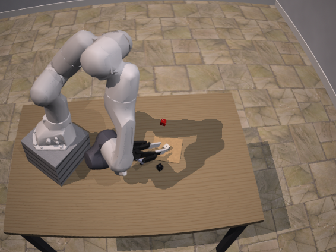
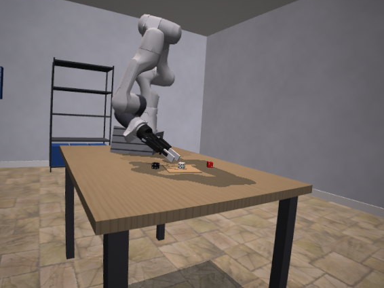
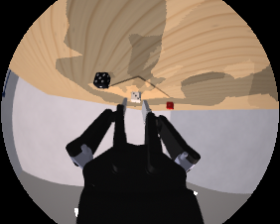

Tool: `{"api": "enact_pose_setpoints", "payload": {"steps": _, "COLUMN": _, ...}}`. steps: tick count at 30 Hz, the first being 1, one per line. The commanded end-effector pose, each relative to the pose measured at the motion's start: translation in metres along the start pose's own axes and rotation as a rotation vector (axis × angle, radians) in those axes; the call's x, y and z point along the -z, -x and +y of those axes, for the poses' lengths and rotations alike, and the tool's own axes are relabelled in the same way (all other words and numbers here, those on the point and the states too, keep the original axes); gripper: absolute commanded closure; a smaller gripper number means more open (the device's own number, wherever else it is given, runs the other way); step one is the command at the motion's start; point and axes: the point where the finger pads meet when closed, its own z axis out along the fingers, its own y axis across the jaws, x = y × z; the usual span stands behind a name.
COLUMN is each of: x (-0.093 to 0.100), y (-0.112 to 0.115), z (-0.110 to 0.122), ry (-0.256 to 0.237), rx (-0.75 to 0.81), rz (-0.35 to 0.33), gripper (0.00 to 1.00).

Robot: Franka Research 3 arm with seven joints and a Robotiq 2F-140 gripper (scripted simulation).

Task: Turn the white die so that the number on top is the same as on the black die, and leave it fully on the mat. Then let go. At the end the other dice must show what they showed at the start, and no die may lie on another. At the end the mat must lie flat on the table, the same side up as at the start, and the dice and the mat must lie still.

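The white die point(image 1: 167, 145) point(image 2: 181, 165) point(image 3: 135, 97) lies on the tan mat point(image 1: 175, 154) point(image 2: 190, 170), near the mat's middle. My gripper point(image 1: 164, 147) point(image 2: 174, 156) point(image 3: 134, 104) reaches in low from the left, tilted down. Its fingers stand a little apart with nothing between them. Their tips are just short of the white die and slightly above it. The black die point(image 1: 159, 167) point(image 2: 155, 165) point(image 3: 101, 78) lies on the table just off the mat's front edge. I cannot read the top numbers of either die.
A red die point(image 1: 163, 122) point(image 2: 209, 164) point(image 3: 169, 105) lies on the table behind the mat. The robot's base block point(image 1: 56, 154) stands at the table's left end. A black shelf point(image 2: 81, 109) stands by the wall beyond the table.
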Motion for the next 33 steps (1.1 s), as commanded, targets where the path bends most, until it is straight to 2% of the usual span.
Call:
{"api": "enact_pose_setpoints", "payload": {"steps": 1, "x": 0.002, "y": 0.002, "z": 0.001, "ry": 0.005, "rx": 0.008, "rz": -0.006, "gripper": 0.75}}
{"api": "enact_pose_setpoints", "payload": {"steps": 11, "x": 0.010, "y": 0.017, "z": 0.001, "ry": 0.005, "rx": 0.008, "rz": -0.006, "gripper": 0.75}}
{"api": "enact_pose_setpoints", "payload": {"steps": 21, "x": 0.028, "y": 0.052, "z": 0.002, "ry": 0.005, "rx": 0.008, "rz": -0.006, "gripper": 0.75}}
{"api": "enact_pose_setpoints", "payload": {"steps": 30, "x": 0.030, "y": 0.055, "z": 0.002, "ry": 0.005, "rx": 0.008, "rz": -0.004, "gripper": 0.75}}
{"api": "enact_pose_setpoints", "payload": {"steps": 33, "x": 0.029, "y": 0.056, "z": 0.002, "ry": 0.007, "rx": 0.008, "rz": 0.019, "gripper": 0.75}}
